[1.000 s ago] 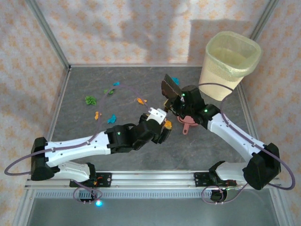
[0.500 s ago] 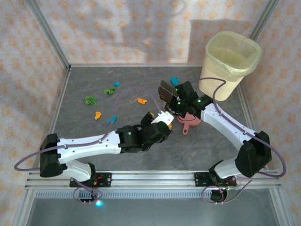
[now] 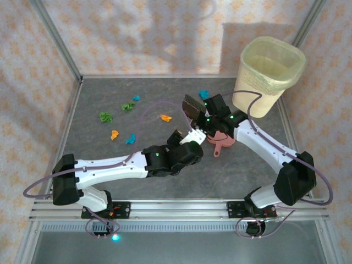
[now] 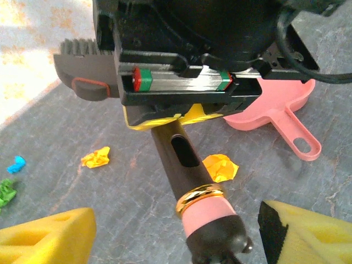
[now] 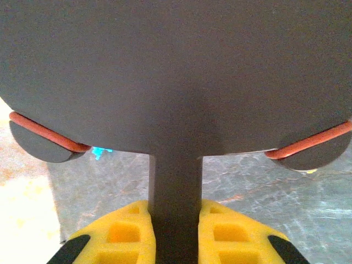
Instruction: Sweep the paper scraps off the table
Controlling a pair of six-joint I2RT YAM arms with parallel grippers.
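Observation:
Small crumpled paper scraps lie on the dark grey table (image 3: 110, 159): green ones (image 3: 105, 116), orange ones (image 3: 164, 117) and teal ones (image 3: 130, 139), with one teal bit (image 3: 204, 94) near the bin. My right gripper (image 5: 176, 231) is shut on the dark handle of a brush (image 5: 176, 71), and it holds the brush head (image 3: 192, 104) above the table. My left gripper (image 4: 176, 234) is open, with its yellow pads (image 4: 44, 236) wide apart on either side of the brush handle's pink-banded end (image 4: 212, 212), not touching it. An orange scrap (image 4: 220, 166) lies just beyond the handle.
A pink dustpan (image 3: 220, 144) lies flat on the table under the right arm, its handle (image 4: 297, 137) pointing toward me. A pale yellow bin (image 3: 269, 74) stands at the back right corner. Aluminium rails and peach patterned walls edge the table.
My left gripper has hardly moved, and the brush handle's end lies between its pads. My right arm lowered the brush slightly.

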